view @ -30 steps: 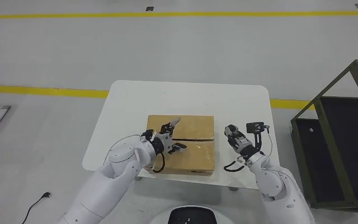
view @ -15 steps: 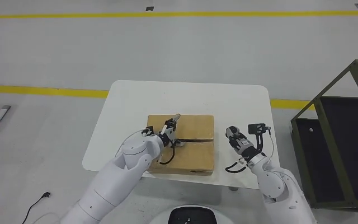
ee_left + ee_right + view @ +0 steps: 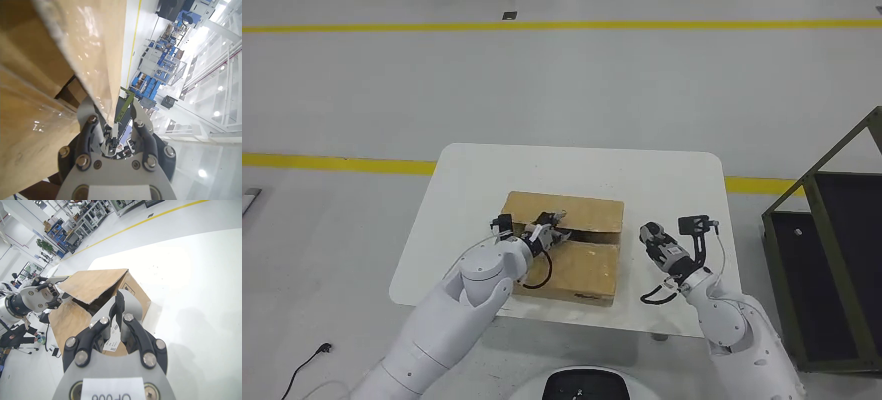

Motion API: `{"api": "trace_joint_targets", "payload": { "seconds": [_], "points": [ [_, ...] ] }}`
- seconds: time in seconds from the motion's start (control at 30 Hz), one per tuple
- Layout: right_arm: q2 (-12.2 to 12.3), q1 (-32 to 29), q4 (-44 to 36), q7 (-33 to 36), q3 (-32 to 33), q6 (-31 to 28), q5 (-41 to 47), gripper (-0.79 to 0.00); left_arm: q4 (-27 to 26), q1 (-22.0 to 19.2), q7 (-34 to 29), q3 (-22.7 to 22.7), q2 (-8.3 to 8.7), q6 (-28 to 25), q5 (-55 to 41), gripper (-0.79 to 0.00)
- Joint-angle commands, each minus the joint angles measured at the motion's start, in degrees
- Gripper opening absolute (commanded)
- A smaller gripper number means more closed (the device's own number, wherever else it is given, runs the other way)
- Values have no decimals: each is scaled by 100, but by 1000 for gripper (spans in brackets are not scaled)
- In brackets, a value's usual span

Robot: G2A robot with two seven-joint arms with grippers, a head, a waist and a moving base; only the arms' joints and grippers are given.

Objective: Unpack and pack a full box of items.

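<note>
Now, at the table's (image 3: pixel 672 190) middle, I hold one flap (image 3: pixel 587 208) of the box (image 3: pixel 582 275) raised to get inside: left gripper (image 3: pixel 552 225) straddles its edge, fingers (image 3: pixel 137 113) apart, apparently unclamped; right gripper (image 3: pixel 119 298) hovers nearby, closed and empty.

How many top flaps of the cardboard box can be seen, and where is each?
2. The far flap is raised, with the left hand at its free edge. The near flap lies flat, closed. Others may be hidden underneath.
</note>
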Motion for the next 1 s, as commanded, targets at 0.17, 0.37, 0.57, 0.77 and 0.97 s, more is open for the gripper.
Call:
{"api": "trace_joint_targets", "payload": {
  "seconds": [0.17,0.37,0.57,0.77,0.97],
  "points": [
    [5,54,68,-15,-123,26,38,-785,-95,7,-702,-159,-14,213,-144,-785],
    [15,77,60,-41,-166,48,96,-785,-424,72,-888,-369,22,655,-93,-785],
    [37,114,35,-16,-146,19,145,-785,-728,200,-828,-519,32,990,-106,0],
    [61,169,-2,47,-137,-4,161,-723,-461,-58,-713,-419,-97,787,-260,0],
    [90,146,-94,100,-77,16,192,-616,76,-547,-611,-124,-312,197,-242,0]
  ]
}}
